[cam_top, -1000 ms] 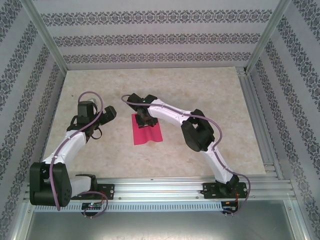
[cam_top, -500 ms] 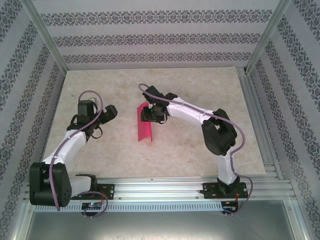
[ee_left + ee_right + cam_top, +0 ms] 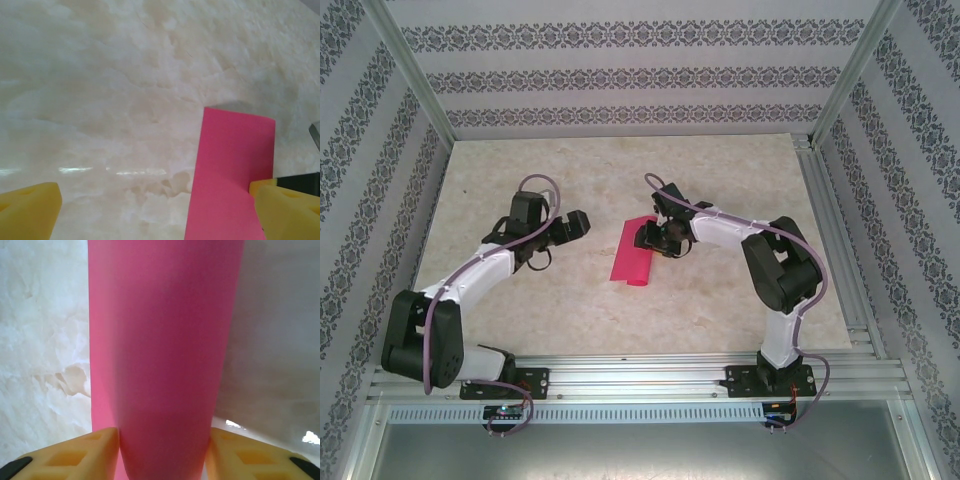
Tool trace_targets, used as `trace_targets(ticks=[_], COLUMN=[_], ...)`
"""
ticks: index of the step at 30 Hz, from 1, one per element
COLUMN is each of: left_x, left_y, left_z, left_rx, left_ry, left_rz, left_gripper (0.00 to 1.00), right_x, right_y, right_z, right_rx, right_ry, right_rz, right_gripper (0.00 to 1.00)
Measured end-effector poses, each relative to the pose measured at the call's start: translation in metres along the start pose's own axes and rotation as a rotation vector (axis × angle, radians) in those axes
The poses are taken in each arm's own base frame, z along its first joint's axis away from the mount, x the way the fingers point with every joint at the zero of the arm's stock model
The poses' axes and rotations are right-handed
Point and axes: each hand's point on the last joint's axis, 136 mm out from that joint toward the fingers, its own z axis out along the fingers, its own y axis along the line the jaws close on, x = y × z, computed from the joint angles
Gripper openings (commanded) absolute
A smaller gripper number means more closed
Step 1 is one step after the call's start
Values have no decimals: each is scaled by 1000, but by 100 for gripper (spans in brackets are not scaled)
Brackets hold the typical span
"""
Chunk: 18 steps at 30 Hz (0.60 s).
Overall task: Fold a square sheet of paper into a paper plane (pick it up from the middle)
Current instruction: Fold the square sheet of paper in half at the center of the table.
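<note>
Patterned walls (image 3: 620, 80) close in a pale marble-look table (image 3: 520, 310), with both arms reaching out from its near edge. The square sheet of paper (image 3: 632, 262) lies about the middle of the table, a little toward the right edge. It is doubled over into a narrow magenta strip that runs from the far side toward the near edge at a slight tilt.

The right gripper (image 3: 653, 238) sits about midway along the strip's right side. In its wrist view the paper rises between the two yellow fingers (image 3: 75, 455) as a rounded, uncreased loop that fills the gap from pad to pad. The jaws stand partly apart with the paper between them, and I cannot tell whether they pinch it or merely flank it.

The left gripper (image 3: 575, 222) hovers left of the strip, apart from it, with its jaws spread wide and nothing in them. From its wrist camera one corner of the pink strip (image 3: 230, 170) lies just beside its right-hand finger (image 3: 287, 210).

My reading is that the first fold is in hand: the sheet is laid over on itself, but the bend looks soft rather than pressed.

The next move probably calls for flattening that bend into a sharp crease while the layers stay aligned. One gripper would pin the strip and the other run along the fold. Thin paper like this may spring open or skid on the smooth table if let go too soon.
</note>
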Motion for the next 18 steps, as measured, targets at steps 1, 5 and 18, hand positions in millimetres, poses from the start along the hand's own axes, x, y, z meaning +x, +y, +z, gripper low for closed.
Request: trace_targets(ticks=[1,5,18], left_x=[5,19,22], left_y=[-8,-29,-47], left_z=[6,24,41], left_rx=[11,36,41], left_ry=[19,72,98], left_rz=[17,50,67], left_gripper=[100,100,96], right_x=[-1,-4,-4], right_y=[-2,-3,-21], right_z=[-2,-9,-20], right_rx=[-4,-21,8], right_ry=[-6,-19,-7], right_rz=[2,-5,-31], right_gripper=[50,54,52])
